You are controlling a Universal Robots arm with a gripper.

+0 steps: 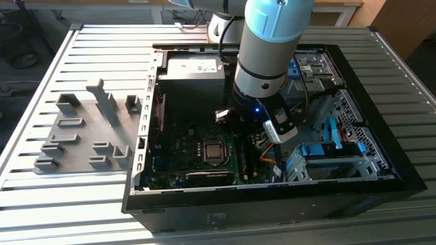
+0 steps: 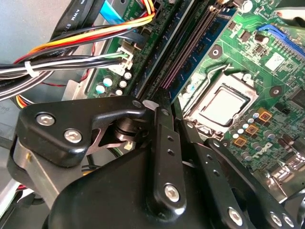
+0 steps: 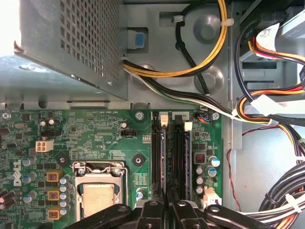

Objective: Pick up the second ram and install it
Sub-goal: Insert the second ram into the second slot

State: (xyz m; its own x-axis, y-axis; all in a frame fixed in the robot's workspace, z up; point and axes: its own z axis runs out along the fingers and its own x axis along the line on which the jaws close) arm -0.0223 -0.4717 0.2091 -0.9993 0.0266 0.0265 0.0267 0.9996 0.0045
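Note:
My gripper [image 1: 240, 125] is low inside the open PC case [image 1: 381, 153], over the memory slots next to the CPU socket [image 3: 97, 193]. The second ram [image 3: 164, 157] is a thin blue-green stick standing on edge along the black slot nearest the socket. In both wrist views it runs in between my two black fingers, which close on its near end. In the second wrist view the ram [image 2: 189, 69] shows its chip side, and the gripper [image 2: 175, 119] sits at its lower end. The gripper [image 3: 164, 210] appears at the edge of the first wrist view.
Bundles of coloured cables [image 3: 267, 102] hang close beside the slots, and the metal power supply box [image 3: 71, 43] sits past their far end. Grey plastic holder blocks [image 1: 89, 132] stand on the slatted table at the exterior view's left, outside the case.

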